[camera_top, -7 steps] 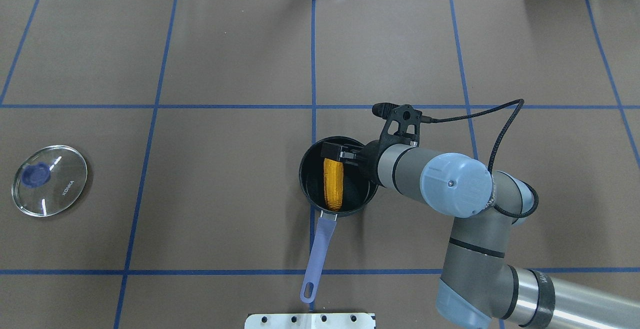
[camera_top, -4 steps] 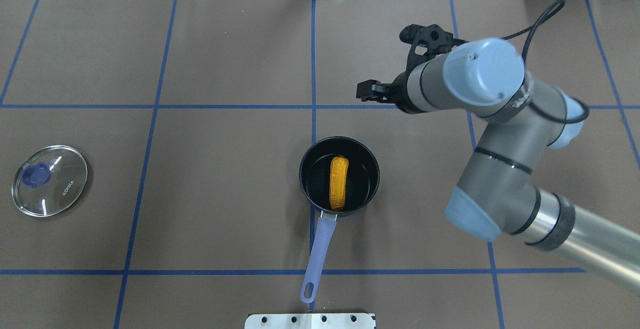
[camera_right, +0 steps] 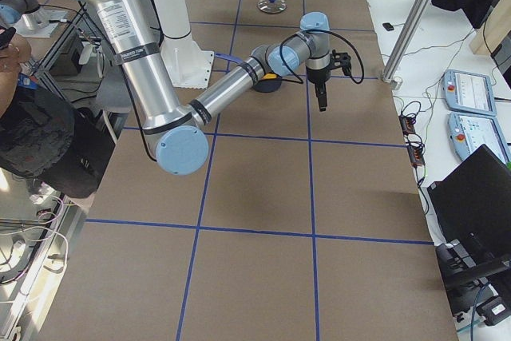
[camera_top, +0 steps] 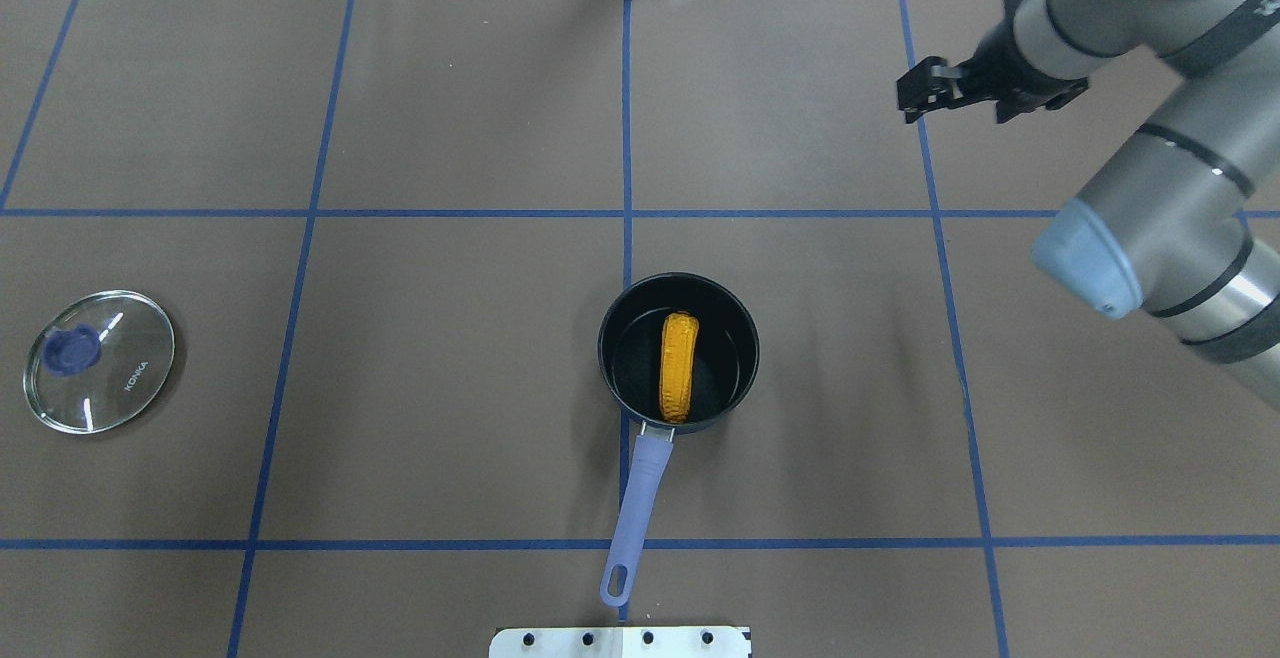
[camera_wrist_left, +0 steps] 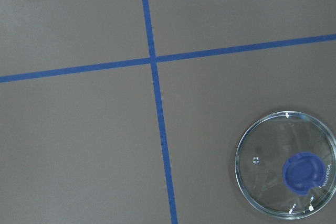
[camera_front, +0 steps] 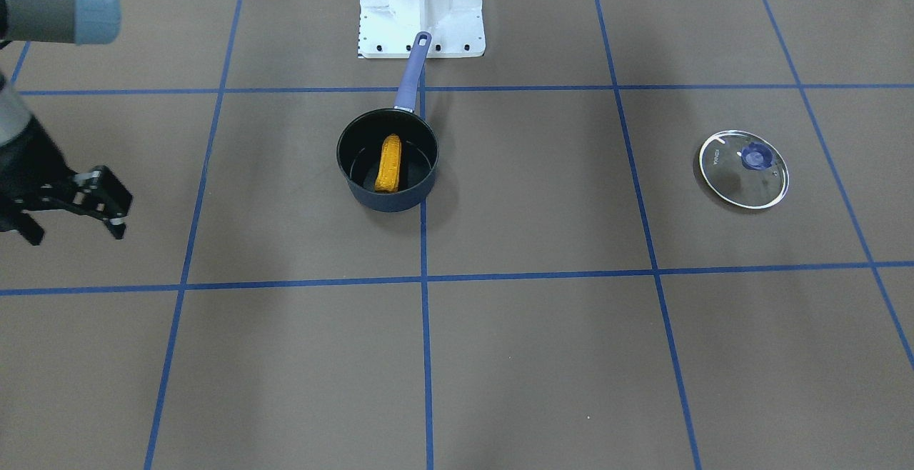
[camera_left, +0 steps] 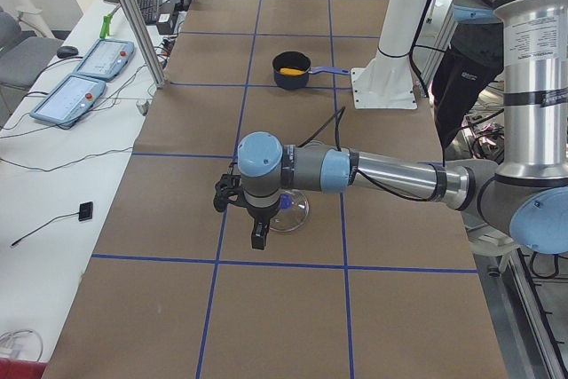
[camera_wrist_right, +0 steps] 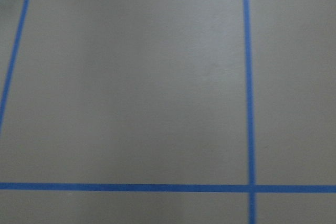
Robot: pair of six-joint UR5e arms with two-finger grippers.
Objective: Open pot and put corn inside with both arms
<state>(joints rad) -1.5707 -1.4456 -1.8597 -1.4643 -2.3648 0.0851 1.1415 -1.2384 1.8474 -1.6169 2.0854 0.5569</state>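
1. Since the corn (camera_top: 677, 366) lies flat on the bottom of the pot (camera_top: 735, 336), in line with the purple handle (camera_top: 640, 498), the placing step looks finished. Pot and corn sit well apart from the right hand (camera_front: 75, 233) and farther again from the left hand (camera_left: 258, 233).
2. Uncovering looks finished too. The glass lid (camera_top: 100, 360) rests on the tabletop (camera_top: 450, 388), well apart from the pot and near the left hand, lower than it.
3. By my judgement nothing of the task is left except taking both arms clear.
4. The right hand's fingers are spread and hold nothing. It hangs over bare tabletop, and the front-facing view shows this best.
5. The left hand appears only in the view from the table's left end, where it points down near the lid. Its fingers are spread.
6. The overhead view shows the pot, corn, lid and right arm but no left arm, which only that end view supplies. The left wrist camera sees the lid and the blue tape lines (camera_wrist_left: 152, 56), but no fingers. The right wrist camera sees only tabletop and tape.
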